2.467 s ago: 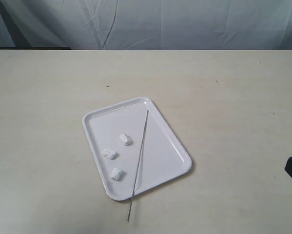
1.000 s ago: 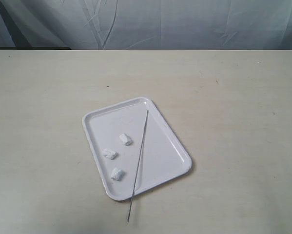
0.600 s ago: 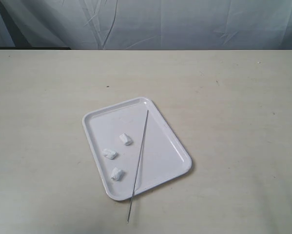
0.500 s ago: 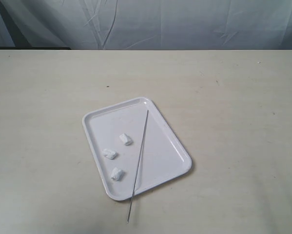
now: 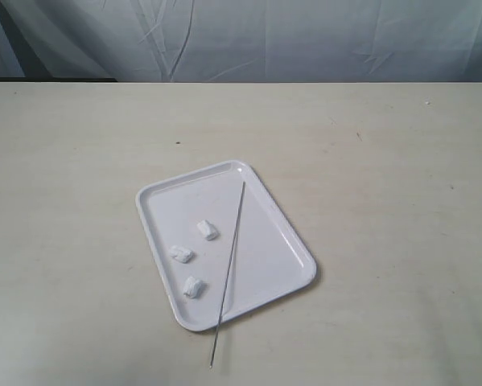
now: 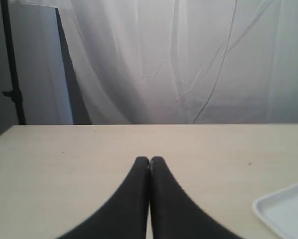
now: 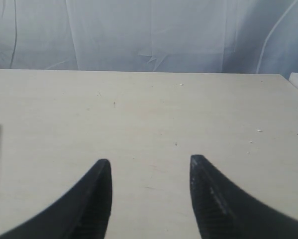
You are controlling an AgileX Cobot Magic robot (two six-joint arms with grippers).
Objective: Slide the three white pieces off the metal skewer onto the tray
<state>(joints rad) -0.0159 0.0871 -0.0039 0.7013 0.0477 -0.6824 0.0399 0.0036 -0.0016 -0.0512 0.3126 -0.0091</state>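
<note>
Pieces (image 5: 181,254) of soft white stuff, three small lumps, lie loose in a row on the shiny white tray (image 5: 265,241). The thin grey skewer (image 5: 229,264) lies straight beside them, not touching. Its near tip pokes over the rim onto the pale table (image 5: 385,201). The left gripper (image 6: 149,160) is pinched closed on nothing. The right gripper (image 7: 150,160) is about half open, holding nothing.

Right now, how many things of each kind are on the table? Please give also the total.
white pieces: 3
metal skewer: 1
tray: 1
Total: 5
</note>
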